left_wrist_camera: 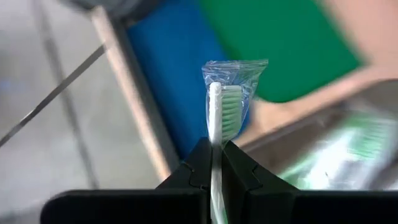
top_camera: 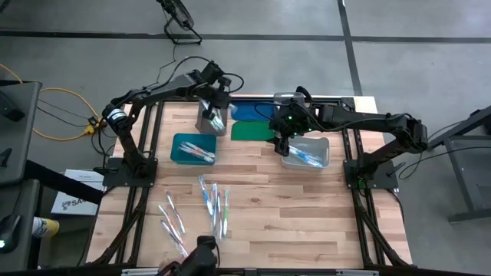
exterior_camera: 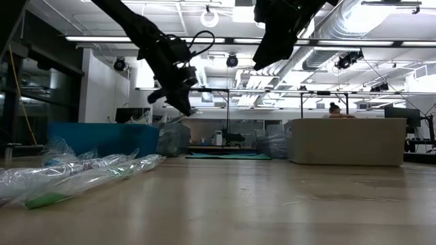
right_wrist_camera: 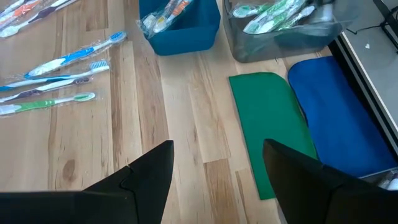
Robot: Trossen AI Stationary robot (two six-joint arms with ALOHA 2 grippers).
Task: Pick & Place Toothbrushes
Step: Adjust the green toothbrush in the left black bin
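Note:
My left gripper [left_wrist_camera: 215, 148] is shut on a green-bristled toothbrush [left_wrist_camera: 225, 106] in a clear wrapper. In the high view it hangs over a clear bin [top_camera: 209, 125] at the far left, well above the table [exterior_camera: 182, 101]. My right gripper [right_wrist_camera: 217, 180] stands open and holds nothing, above the green lid [right_wrist_camera: 264, 124] and beside a second clear bin [top_camera: 308, 152] that has toothbrushes in it. A teal bin [top_camera: 192, 149] holds more. Several wrapped toothbrushes [top_camera: 209, 201] lie loose on the wood. My left gripper pinches the wrapped toothbrush between its two fingers at the neck just below the head [left_wrist_camera: 215, 134]. The bristled head and the wrapper's end stick out past the fingertips. The toothbrush lies along the fingers and is lifted clear of the bin and the table.
A blue lid [top_camera: 247, 112] and a green lid [top_camera: 252, 131] lie flat at the far middle, between the two clear bins. The first clear bin [right_wrist_camera: 280, 31] holds green toothbrushes. Bare wood lies between the bins and the loose toothbrushes.

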